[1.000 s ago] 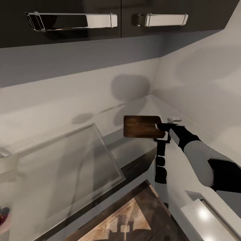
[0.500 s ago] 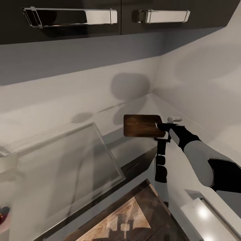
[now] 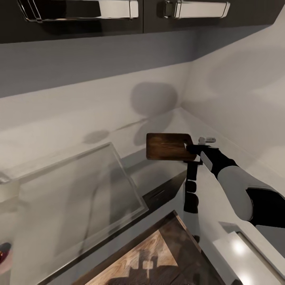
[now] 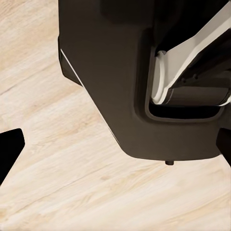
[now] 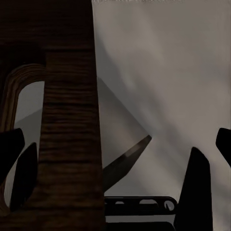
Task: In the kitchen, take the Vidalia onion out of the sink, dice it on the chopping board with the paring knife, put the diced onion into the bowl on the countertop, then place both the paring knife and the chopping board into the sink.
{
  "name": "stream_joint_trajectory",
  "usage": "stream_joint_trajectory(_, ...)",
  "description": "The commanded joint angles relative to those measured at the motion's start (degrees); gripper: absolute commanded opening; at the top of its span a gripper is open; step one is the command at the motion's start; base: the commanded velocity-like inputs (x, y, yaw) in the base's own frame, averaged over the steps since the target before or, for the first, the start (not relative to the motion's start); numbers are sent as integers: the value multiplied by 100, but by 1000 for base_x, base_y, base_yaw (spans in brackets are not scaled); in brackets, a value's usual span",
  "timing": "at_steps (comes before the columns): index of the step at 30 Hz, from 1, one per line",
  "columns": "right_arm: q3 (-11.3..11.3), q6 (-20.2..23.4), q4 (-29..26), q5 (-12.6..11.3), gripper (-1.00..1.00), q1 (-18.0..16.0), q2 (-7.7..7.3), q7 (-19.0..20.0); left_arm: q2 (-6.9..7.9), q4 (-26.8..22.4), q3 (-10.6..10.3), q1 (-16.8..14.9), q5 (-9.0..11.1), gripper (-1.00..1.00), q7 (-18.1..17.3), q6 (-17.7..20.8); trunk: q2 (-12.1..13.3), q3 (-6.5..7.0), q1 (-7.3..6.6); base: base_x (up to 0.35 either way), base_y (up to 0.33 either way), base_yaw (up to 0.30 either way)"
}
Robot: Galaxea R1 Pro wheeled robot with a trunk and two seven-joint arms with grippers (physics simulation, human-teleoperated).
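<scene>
My right gripper [image 3: 190, 149] holds the dark brown chopping board [image 3: 169, 147] level in the air above the grey countertop [image 3: 118, 138], shut on the end with the handle hole. The right wrist view has the board [image 5: 67, 120] edge-on between the fingers [image 5: 197, 183], and the dark front edge of the counter shows just beyond it. A small white piece [image 3: 206, 139] sticks out by the gripper; I cannot tell if it is the paring knife's handle. The steel sink [image 3: 79, 198] lies to the left of the board, blurred. My left gripper [image 4: 118, 149] hangs open over the wood floor.
Glossy black upper cabinets with chrome handles [image 3: 196, 8] run along the top. Two grey walls meet in a corner behind the board. A small reddish thing [image 3: 4, 253] shows at the left edge. The robot's dark base [image 4: 120, 82] stands on light wood floor.
The whole head view has shifted, with the cabinet handles now higher in the picture. The right gripper keeps the board in about the same place.
</scene>
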Motion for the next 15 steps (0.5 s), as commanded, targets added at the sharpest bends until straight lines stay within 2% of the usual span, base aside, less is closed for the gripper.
stream_joint_trajectory(1, -10, 30, 70, -35, 100, 2, 5, 14, 2, -9, -8, 3, 6, 100, -3, -6, -7, -18, 5, 0, 0, 0)
stream_joint_trajectory(12, -10, 30, 70, -35, 100, 2, 5, 14, 1, -9, -8, 3, 6, 100, -3, -6, -7, -46, 5, 0, 0, 0)
stream_joint_trajectory(13, -10, 30, 70, -35, -100, 2, 5, 14, 0, -9, -8, 3, 6, 100, -3, -6, -7, -46, 5, 0, 0, 0)
stream_joint_trajectory(15, -10, 30, 70, -35, -100, 4, 5, 14, 0, -10, -8, 3, 6, 100, -3, -6, -7, -46, 5, 0, 0, 0)
